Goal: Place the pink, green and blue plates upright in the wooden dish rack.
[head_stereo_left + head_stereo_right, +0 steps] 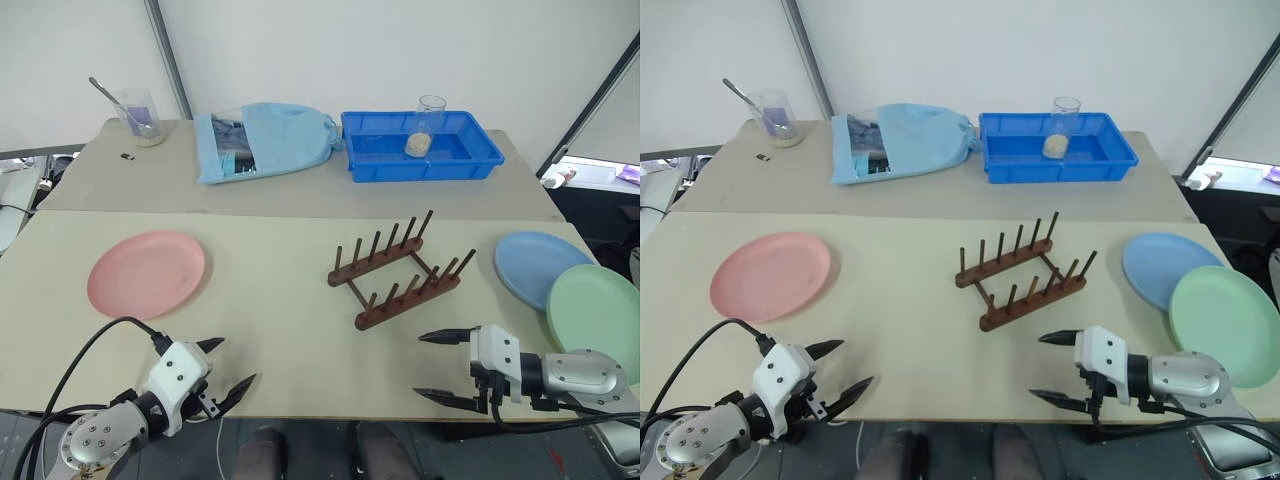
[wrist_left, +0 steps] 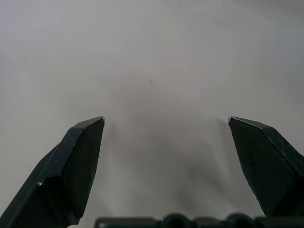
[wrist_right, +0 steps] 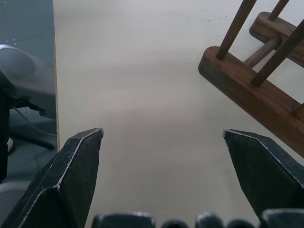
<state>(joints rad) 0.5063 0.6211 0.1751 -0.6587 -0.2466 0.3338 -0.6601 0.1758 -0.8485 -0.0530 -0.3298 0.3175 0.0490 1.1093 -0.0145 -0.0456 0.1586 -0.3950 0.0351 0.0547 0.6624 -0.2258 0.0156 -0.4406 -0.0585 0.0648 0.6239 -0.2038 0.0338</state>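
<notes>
On the near table, the pink plate [image 1: 147, 272] lies flat at the left, the blue plate [image 1: 541, 267] and green plate [image 1: 596, 307] overlap at the right, and the wooden dish rack [image 1: 396, 270] stands empty between them. Both the left gripper [image 1: 226, 368] and right gripper [image 1: 437, 367] hover with fingers spread wide, holding nothing. These plates look light, stiff and smooth; I'd pinch one at its raised rim, since a flat plate offers little else.

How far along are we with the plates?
Nothing done: the wooden dish rack is empty. Pink plate, blue plate and green plate lie flat on the table. Left gripper and right gripper are open, holding nothing. All three remain.
</notes>
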